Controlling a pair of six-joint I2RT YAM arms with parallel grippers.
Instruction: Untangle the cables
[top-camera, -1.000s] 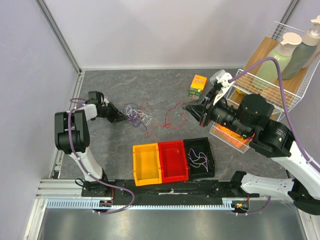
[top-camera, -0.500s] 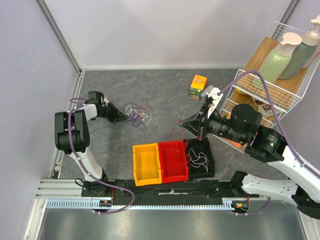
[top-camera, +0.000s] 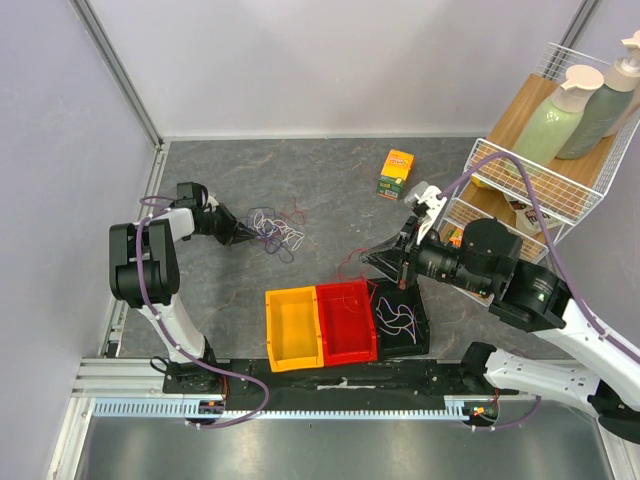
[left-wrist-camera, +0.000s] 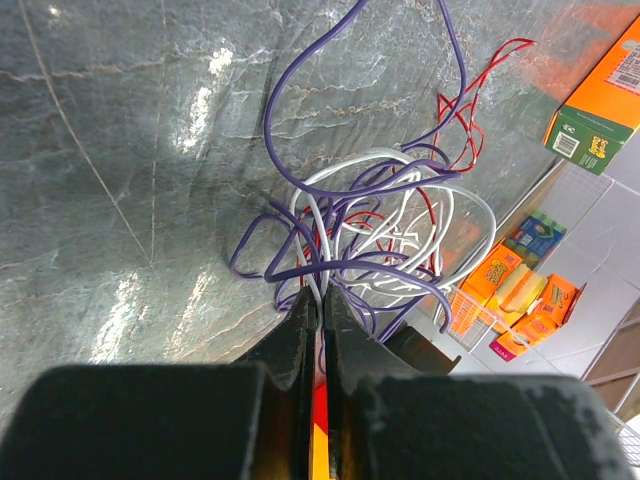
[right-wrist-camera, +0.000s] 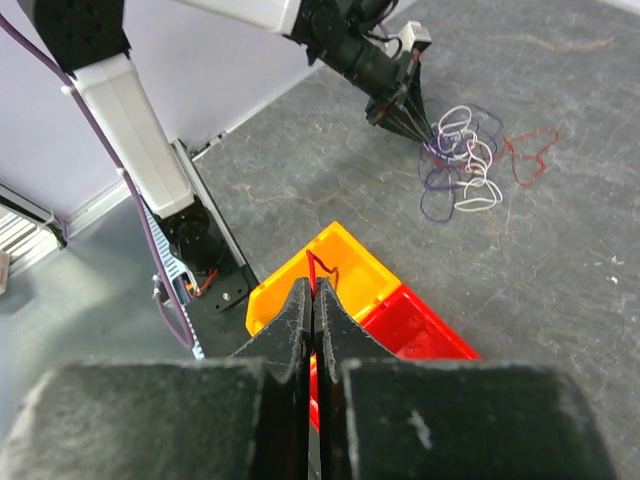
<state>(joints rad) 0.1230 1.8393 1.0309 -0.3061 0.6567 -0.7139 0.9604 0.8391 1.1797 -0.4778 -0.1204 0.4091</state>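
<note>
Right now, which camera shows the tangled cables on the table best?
The left wrist view: the cables fill it, purple, white and red loops distinct. The top view shows them small; the right wrist view, small and distant.

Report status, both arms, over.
Left jaws shut on cable tangle. Right jaws shut on red cable, held up near bins. Nothing blocking seen.

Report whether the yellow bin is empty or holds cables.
Empty: from above, the yellow bin shows only its bare floor; coiled cables lie in the black bin.
</note>
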